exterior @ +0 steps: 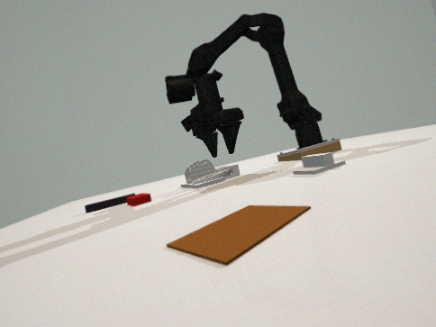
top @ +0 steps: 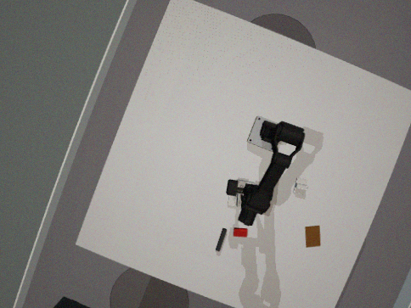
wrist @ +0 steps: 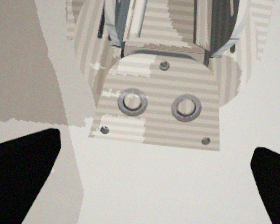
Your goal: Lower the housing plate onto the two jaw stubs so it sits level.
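Observation:
The housing plate (wrist: 159, 117) is pale, with two grey rings and several small dark holes. It lies over the front of the jaw assembly (exterior: 201, 172), and a round pale end shows inside each ring. It looks flat in the wrist view; a small gap under it could not be seen. The left jaw (wrist: 115, 25) and right jaw (wrist: 223, 25) extend behind the plate and are cut off by the frame's top. My gripper (wrist: 157, 148) (exterior: 223, 154) is open and empty. Its fingertips are above the assembly, apart from the plate, one to each side in the wrist view.
A red block (top: 240, 232) (exterior: 139, 199) and a black bar (top: 221, 239) (exterior: 110, 203) lie near the assembly. A small grey block on a thin base (top: 301, 186) (exterior: 317, 161) stands on its other side. A brown flat panel (top: 312, 236) (exterior: 243, 234) lies farther off.

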You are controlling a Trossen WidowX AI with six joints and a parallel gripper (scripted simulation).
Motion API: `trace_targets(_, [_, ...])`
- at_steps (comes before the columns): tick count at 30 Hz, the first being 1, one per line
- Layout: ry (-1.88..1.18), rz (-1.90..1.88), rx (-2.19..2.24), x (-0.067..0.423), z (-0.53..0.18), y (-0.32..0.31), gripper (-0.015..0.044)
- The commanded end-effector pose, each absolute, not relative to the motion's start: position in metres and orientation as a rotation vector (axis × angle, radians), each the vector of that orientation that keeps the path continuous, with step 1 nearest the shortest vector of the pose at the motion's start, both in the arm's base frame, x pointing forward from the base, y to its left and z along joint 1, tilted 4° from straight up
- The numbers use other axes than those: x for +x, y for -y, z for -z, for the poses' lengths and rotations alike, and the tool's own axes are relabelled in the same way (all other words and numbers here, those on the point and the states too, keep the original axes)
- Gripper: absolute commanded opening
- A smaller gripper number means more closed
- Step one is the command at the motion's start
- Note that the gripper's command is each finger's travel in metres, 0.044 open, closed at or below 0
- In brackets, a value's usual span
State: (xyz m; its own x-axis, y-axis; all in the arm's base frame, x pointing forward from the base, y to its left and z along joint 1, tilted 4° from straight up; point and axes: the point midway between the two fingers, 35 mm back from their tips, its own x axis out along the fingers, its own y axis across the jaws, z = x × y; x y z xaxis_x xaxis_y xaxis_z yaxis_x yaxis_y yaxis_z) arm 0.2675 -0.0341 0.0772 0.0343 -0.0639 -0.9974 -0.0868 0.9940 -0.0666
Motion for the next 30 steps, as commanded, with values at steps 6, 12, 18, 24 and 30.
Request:
trace_targets(6, [-1.517,-0.015,-0.122,0.256,-0.107,0.030,0.0440])
trace_targets(12, [-1.531,-0.013,-0.119,0.198,-0.148,0.018,0.0440])
trace_targets(18, [-1.532,-0.012,-0.119,0.196,-0.149,0.018,0.0440])
trace_targets(24, [-1.532,-0.012,-0.119,0.196,-0.149,0.018,0.0440])
trace_targets(30, [-1.532,-0.012,-0.119,0.196,-0.149,0.018,0.0440])
